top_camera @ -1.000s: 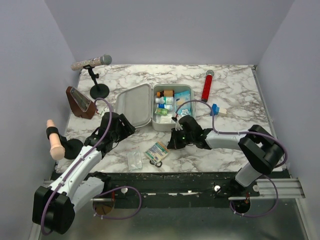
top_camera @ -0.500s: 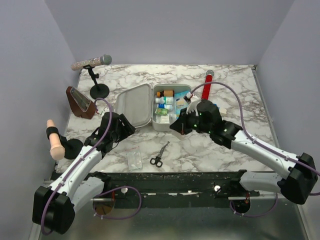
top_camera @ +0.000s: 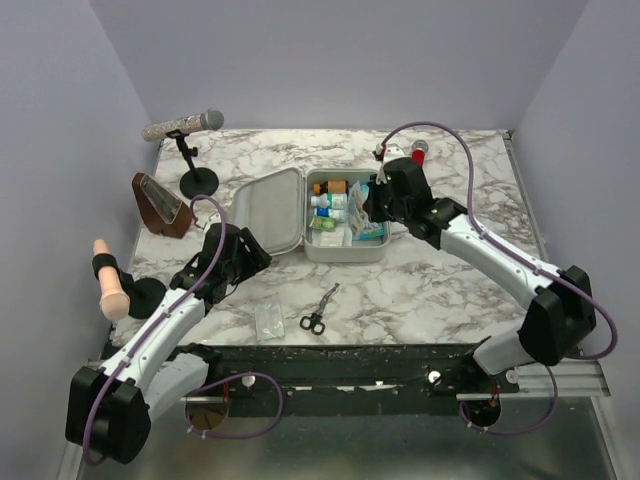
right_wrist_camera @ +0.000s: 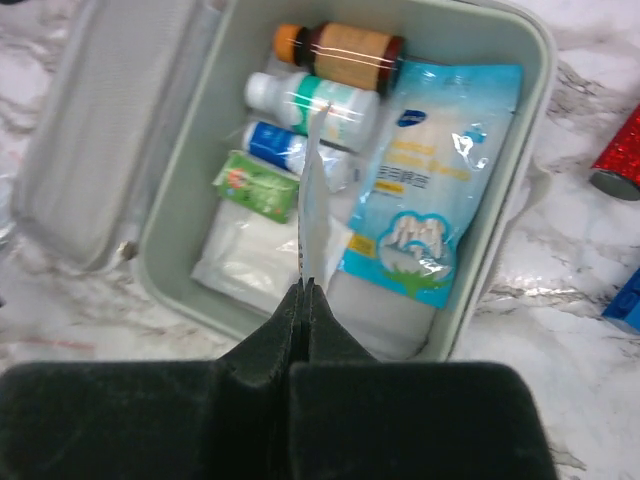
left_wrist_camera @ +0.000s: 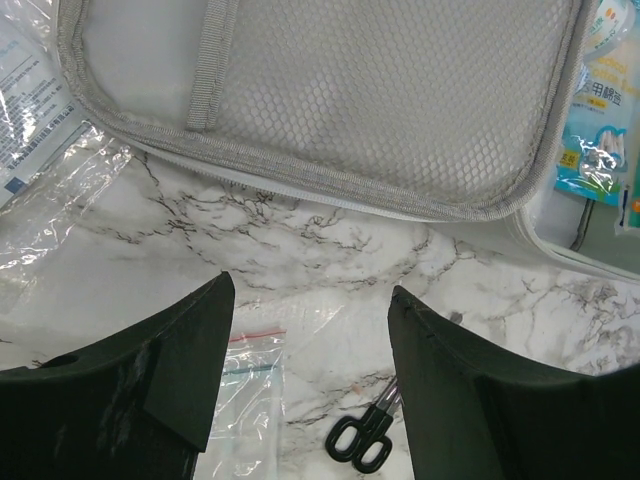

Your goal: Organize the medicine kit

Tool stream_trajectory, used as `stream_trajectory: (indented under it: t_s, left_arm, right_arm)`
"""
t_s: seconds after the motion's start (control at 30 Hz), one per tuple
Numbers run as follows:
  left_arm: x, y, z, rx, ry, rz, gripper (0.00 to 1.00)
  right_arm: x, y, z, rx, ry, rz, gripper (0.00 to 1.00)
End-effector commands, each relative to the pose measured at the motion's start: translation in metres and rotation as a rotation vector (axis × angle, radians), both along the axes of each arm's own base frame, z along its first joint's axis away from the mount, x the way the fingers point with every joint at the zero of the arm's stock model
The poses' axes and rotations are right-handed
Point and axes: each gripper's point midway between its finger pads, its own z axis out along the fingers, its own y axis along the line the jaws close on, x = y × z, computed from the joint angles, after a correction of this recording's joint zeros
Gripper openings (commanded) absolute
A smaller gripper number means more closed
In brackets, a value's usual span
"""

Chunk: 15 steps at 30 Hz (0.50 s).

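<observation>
My right gripper (right_wrist_camera: 303, 290) pinches a flat packet (right_wrist_camera: 311, 200) above the medicine kit (right_wrist_camera: 535, 45), bottles already inside. Left gripper (left_wrist_camera: 310, 300) wide, empty. Scissors (top_camera: 318, 310) & zip bag (top_camera: 268, 320) near it not yet in.

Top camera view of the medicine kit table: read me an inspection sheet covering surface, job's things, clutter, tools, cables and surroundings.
Surface: marble-patterned table; no spills seen.
Job's things: medicine kit open, lid lying flat; bottles, a blue pouch and packets inside.
Clutter: scissors, clear bag, microphone on a stand, brown metronome, red cylinder.
Tools: left tool open, empty, near the lid; right tool shut on a flat packet above the kit.
Cables: purple cables looping off both arms.
Surroundings: plain grey walls; dark rail and grey floor at the front edge.
</observation>
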Motion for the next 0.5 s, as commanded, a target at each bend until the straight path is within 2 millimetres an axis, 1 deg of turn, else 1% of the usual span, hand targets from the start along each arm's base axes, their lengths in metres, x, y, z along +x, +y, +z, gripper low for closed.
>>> stream_trajectory:
  t_s: [0.0,0.13,0.27,0.37,0.47]
  left_arm:
    - [0.007,-0.005,0.017,-0.013,-0.039,-0.026,0.73]
    - [0.007,-0.007,0.015,-0.016,-0.034,-0.032,0.73]
    - [0.007,-0.008,0.009,-0.017,-0.024,-0.037,0.73]
    - [0.007,-0.009,0.008,-0.021,-0.02,-0.04,0.73]
    - [0.008,-0.01,0.007,-0.023,-0.017,-0.043,0.73]
  right_arm:
    - [0.029,-0.022,-0.017,-0.106,0.023,-0.094,0.01]
    - [0.046,-0.027,-0.034,-0.145,0.044,-0.123,0.01]
    - [0.058,-0.034,-0.053,-0.188,0.077,-0.148,0.01]
    - [0.064,-0.038,-0.062,-0.197,0.093,-0.171,0.01]
    - [0.072,-0.038,-0.063,-0.2,0.092,-0.191,0.01]
